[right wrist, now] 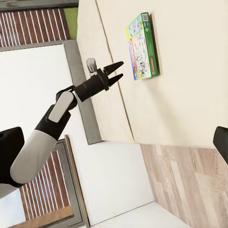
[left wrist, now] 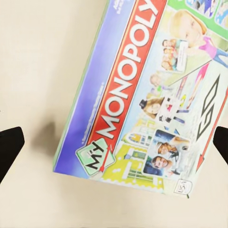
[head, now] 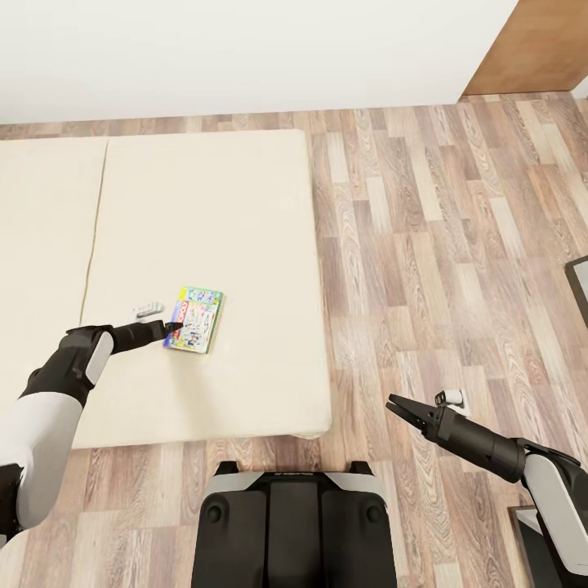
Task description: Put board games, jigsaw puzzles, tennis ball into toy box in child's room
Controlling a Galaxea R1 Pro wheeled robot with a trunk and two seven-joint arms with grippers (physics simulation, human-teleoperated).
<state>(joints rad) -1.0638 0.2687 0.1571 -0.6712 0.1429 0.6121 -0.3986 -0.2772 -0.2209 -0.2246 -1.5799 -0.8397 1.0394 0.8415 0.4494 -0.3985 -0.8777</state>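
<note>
One board game [head: 193, 318], a flat white-green box with a red "My Monopoly" band, lies on the beige bed [head: 204, 204] near its front right part. My left gripper [head: 173, 328] is open at the box's left edge, just above it. In the left wrist view the board game [left wrist: 147, 95] lies under and between the two dark fingertips [left wrist: 9, 147]. The right wrist view shows the board game [right wrist: 141, 46] with the left gripper [right wrist: 116, 70] spread open close to it. My right gripper [head: 400, 406] is open and empty over the wooden floor, right of the bed.
Wooden floor [head: 441, 245] runs right of the bed and along its front edge. A white wall [head: 245, 49] stands behind the bed, with a brown panel [head: 531, 41] at the back right. A dark-framed object [head: 580, 286] pokes in at the right edge.
</note>
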